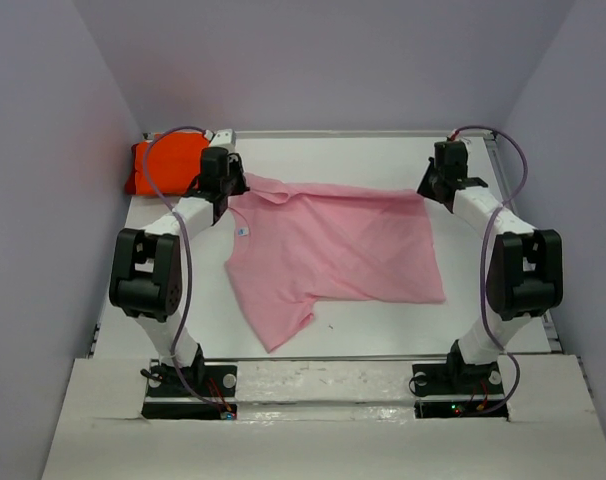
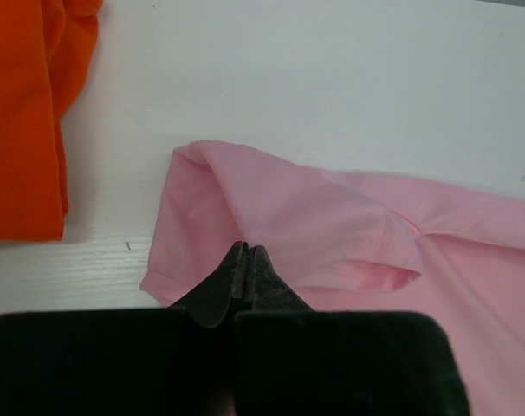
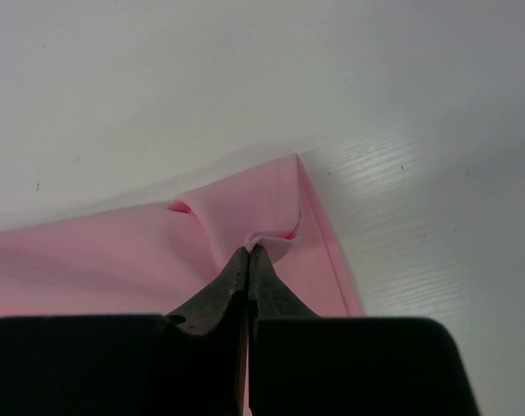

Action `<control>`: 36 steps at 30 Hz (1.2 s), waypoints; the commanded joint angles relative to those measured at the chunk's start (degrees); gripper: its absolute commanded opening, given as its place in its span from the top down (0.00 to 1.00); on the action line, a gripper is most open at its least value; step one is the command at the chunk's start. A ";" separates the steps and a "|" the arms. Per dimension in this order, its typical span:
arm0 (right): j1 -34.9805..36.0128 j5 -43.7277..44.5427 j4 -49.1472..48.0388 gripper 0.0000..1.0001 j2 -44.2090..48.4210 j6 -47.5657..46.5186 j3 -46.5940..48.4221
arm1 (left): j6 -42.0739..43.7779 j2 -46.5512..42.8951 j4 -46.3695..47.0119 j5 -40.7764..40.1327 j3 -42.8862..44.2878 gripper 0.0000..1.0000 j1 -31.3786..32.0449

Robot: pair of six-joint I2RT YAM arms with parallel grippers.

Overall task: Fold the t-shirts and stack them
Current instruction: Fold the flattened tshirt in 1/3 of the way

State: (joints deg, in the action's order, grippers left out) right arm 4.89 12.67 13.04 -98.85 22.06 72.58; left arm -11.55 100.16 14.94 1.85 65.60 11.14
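black fingertips of the left tool (image 2: 248,253) meet tight on a raised sleeve fold of the pink t-shirt (image 1: 333,250). the right tool (image 3: 249,251) pinches a puckered corner of the same shirt, jaws closed. only the wrist views show these pinches. the top view alone shows the whole shirt spread on the white bench (image 1: 383,320) between the arms, with the orange t-shirt (image 1: 163,165) folded at the far left corner, apart from the pink one.

High rear view facing down, 2 close wrist views, sharing pink t-shirt (image 1: 333,250)
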 commanded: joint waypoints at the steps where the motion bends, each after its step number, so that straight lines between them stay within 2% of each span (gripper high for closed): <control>1: 0.04 -0.45 -0.30 1.00 4.45 0.70 -2.96 | -1.63 -5.94 -1.40 -0.26 -1.35 1.00 -0.15; 11: 0.04 -4.14 2.43 1.00 9.64 1.14 -10.34 | -3.91 -10.69 -5.44 0.17 -6.27 1.00 -0.24; 24: 0.04 -6.16 2.69 1.00 6.83 2.02 -14.39 | -10.77 -6.29 -2.20 8.08 -14.36 1.00 0.11; 25: 0.04 -6.34 2.78 0.82 6.74 1.84 -14.57 | -10.95 -5.68 -2.63 8.00 -14.36 0.96 0.11; 26: 0.04 -6.42 2.87 0.62 6.74 1.75 -14.74 | -11.04 -5.59 -2.63 8.08 -14.28 0.86 0.11; 27: 0.04 -6.25 2.96 0.47 7.17 1.75 -14.92 | -11.47 -5.68 -2.72 8.08 -14.36 0.67 0.11; 28: 0.04 -6.16 3.05 0.18 7.61 1.75 -15.01 | -11.65 -6.55 -2.90 7.74 -14.36 0.63 0.03; 31: 0.04 -5.72 3.66 0.12 10.33 0.96 -14.75 | -11.92 -10.84 -3.07 5.02 -14.80 0.48 0.11; 36: 0.04 -4.76 4.72 0.12 13.33 -0.44 -10.89 | -9.90 -17.71 -5.27 1.49 -10.17 0.43 0.03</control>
State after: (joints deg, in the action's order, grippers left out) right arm 4.89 6.81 17.80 -89.58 23.22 57.69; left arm -22.72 90.21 9.13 5.74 51.16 11.16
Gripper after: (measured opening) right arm 0.883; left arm 0.565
